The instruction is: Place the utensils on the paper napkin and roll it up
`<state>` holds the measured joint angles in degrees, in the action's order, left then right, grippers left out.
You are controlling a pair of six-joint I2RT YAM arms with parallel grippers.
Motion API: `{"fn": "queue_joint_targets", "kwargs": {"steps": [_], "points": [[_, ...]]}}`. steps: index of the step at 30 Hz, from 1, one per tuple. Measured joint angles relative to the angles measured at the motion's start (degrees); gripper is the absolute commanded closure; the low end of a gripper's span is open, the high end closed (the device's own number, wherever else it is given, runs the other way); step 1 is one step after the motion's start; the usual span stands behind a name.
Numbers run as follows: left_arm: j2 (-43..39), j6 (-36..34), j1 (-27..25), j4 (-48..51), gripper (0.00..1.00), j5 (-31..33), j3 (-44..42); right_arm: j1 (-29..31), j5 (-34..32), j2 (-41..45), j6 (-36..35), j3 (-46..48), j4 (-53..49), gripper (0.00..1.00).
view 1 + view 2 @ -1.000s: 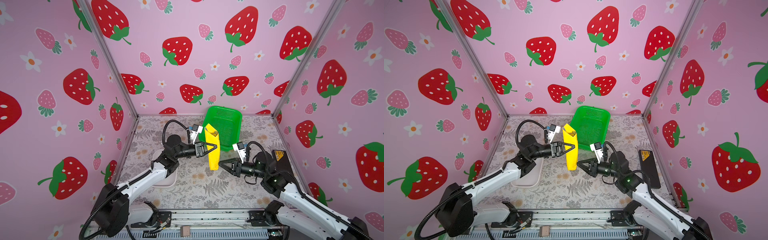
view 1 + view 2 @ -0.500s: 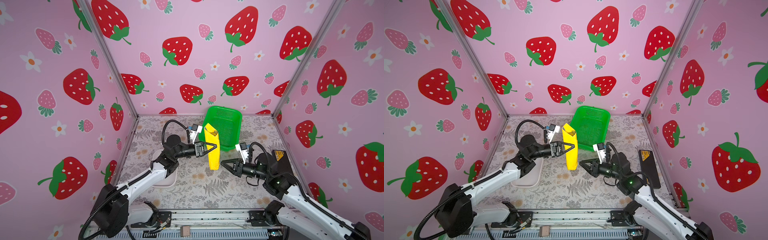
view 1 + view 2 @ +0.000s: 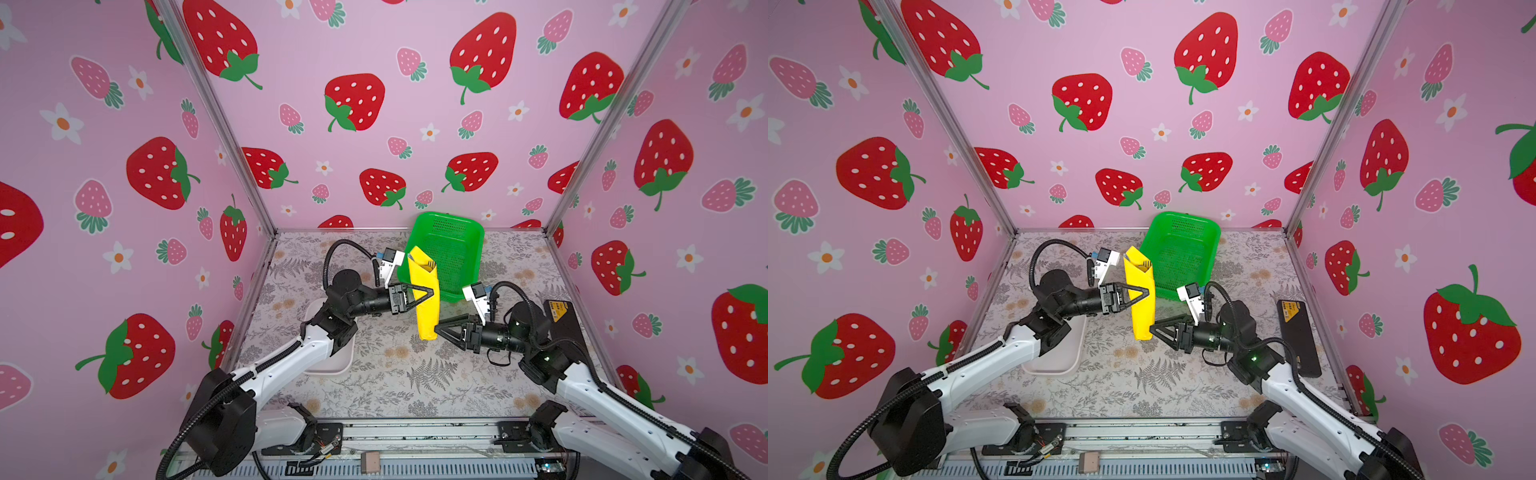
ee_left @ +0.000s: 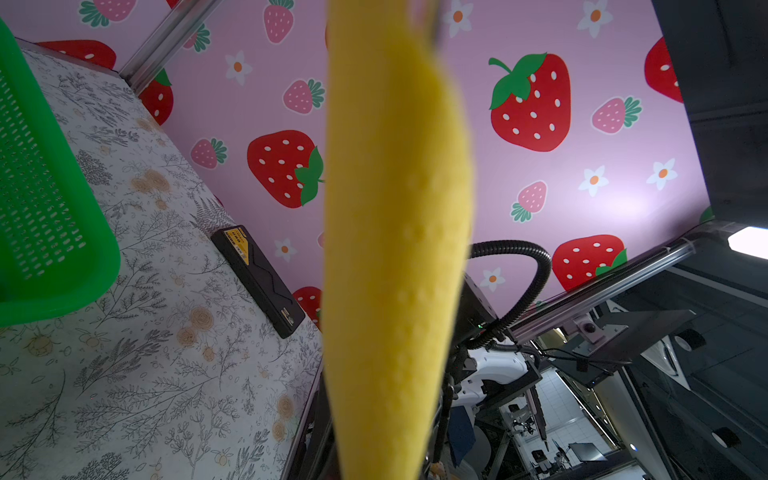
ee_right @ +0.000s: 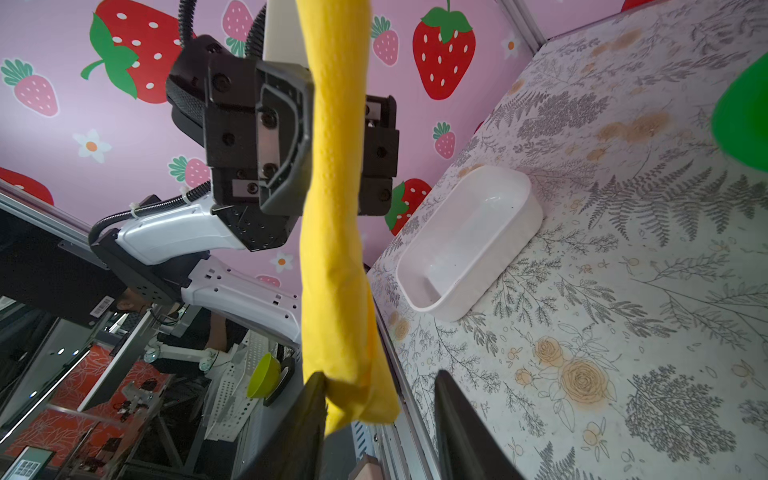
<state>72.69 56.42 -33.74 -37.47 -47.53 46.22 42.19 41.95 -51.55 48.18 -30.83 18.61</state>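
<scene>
The paper napkin (image 3: 424,297) (image 3: 1140,299) is rolled into a yellow tube and hangs upright above the table. My left gripper (image 3: 430,294) (image 3: 1145,291) is shut on its middle, and the right wrist view shows its jaws clamped on the roll (image 5: 334,137). The utensils are wrapped inside; only fork tines (image 3: 428,262) (image 3: 1145,262) peek from the open top. My right gripper (image 3: 439,325) (image 5: 380,401) is at the roll's lower end with its jaws open. The paper's end (image 5: 357,399) rests against one finger (image 5: 309,415). The roll (image 4: 395,249) fills the middle of the left wrist view.
A green mesh basket (image 3: 455,249) (image 3: 1183,249) stands at the back, just behind the roll. The white tray (image 3: 334,361) (image 5: 469,245) lies under my left arm. A black box (image 3: 561,328) (image 4: 257,278) lies by the right wall. Pink walls close three sides.
My right gripper's jaws have stayed open by the roll's lower end, and the arm has hardly moved. The left gripper and roll have stayed put.
</scene>
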Motion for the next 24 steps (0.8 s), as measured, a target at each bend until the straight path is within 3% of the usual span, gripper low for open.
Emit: {"fn": "queue_joint_targets", "kwargs": {"steps": [4,10,17,24], "points": [[0.0,-0.02,0.0,0.0,0.91,0.02,0.0,0.0,1.27,-0.59,-0.11,0.0,0.85,0.65],[0.0,-0.02,0.0,0.02,0.91,0.17,0.0,0.0,0.57,0.74,-0.39,0.7,-0.09,0.64],[0.0,-0.02,0.0,0.02,0.91,0.15,0.0,0.0,0.98,2.38,-0.17,0.9,-0.85,0.42],[0.0,-0.02,0.0,0.02,0.91,0.2,0.0,1.64,1.7,-2.05,-0.24,-1.81,0.94,0.33]]}}
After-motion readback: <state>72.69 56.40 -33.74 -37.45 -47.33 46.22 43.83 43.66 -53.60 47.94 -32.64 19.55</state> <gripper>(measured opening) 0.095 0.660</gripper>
